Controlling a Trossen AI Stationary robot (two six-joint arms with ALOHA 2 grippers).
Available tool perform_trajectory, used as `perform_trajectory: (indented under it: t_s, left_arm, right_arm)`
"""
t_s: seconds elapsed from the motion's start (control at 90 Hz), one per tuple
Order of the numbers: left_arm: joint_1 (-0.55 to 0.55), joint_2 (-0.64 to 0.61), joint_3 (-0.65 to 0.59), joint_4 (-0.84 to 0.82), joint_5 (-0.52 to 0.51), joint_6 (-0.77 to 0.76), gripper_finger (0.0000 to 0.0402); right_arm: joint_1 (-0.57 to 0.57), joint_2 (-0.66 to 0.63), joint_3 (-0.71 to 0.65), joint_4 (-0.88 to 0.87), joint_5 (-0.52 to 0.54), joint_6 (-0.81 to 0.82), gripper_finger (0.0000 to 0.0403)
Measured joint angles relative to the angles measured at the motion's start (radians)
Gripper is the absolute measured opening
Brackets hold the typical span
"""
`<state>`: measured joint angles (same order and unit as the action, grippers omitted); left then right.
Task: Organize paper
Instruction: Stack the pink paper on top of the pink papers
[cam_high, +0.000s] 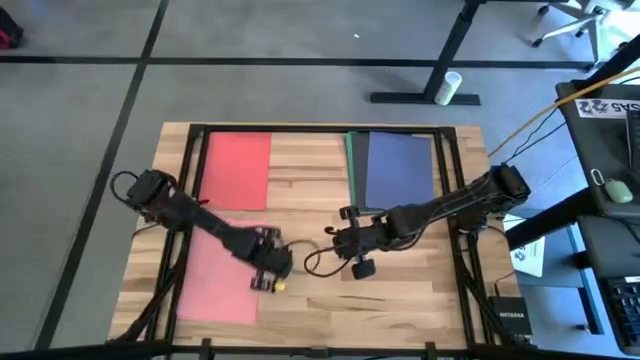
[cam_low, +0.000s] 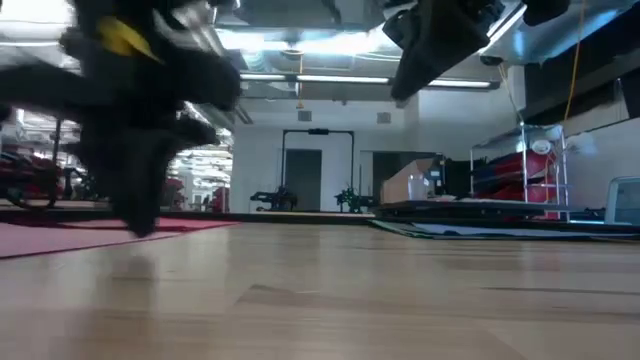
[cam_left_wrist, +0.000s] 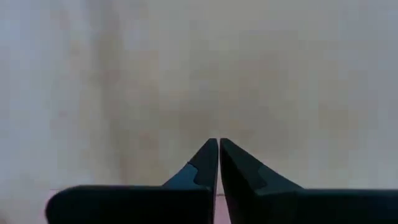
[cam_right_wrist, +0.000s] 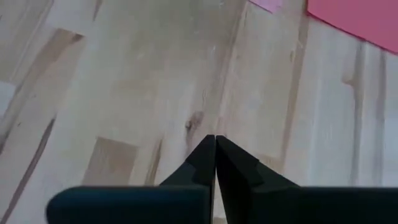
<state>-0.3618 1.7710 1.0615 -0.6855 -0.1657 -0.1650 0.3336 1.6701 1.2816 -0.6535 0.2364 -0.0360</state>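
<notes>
Both grippers were pinched shut on nothing. In its wrist view the left gripper (cam_left_wrist: 217, 144) had its dark, wedge-shaped fingertips pressed together over pale, blurred wood; in the high view it sat at the lower centre-left of the frame, beside the right edge of the pink sheet (cam_high: 222, 272). The right gripper (cam_right_wrist: 214, 140) likewise showed its tips closed to a point above bare wood, near the middle of the table.

The paper lay flat in thin rectangles. A red sheet (cam_high: 237, 171) rested at the upper left of the table, the pink one below it. At the upper right a blue sheet (cam_high: 399, 171) lay on top of a green sheet (cam_high: 350, 165), of which only a strip along the left edge showed.

The table (cam_high: 330, 300) was light butcher-block wood with plank seams and a dark metal frame. It stood on a smooth grey floor; a white cylinder (cam_high: 449, 87) lay on the floor at the upper right.
</notes>
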Motion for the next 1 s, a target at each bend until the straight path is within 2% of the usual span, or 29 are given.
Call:
perform_trajectory:
  t_s: [0.133, 0.344, 0.656, 1.0]
  left_arm:
    - [0.093, 0.000, -0.001, -0.012, 0.001, 0.149, 0.0000]
    - [0.181, 0.000, -0.005, -0.008, 0.000, 0.278, 0.0000]
    - [0.206, -0.007, -0.068, 0.010, 0.001, 0.289, 0.0000]
    - [0.196, -0.006, -0.077, -0.027, -0.013, 0.269, 0.0000]
  right_arm:
    - [0.000, 0.000, 0.000, -0.003, 0.000, -0.003, 0.0000]
    - [0.000, 0.000, 0.000, -0.003, 0.000, -0.018, 0.0000]
    - [0.000, 0.000, 0.000, -0.009, 0.000, -0.017, 0.0000]
    - [0.000, 0.000, 0.000, -0.009, 0.000, -0.021, 0.0000]
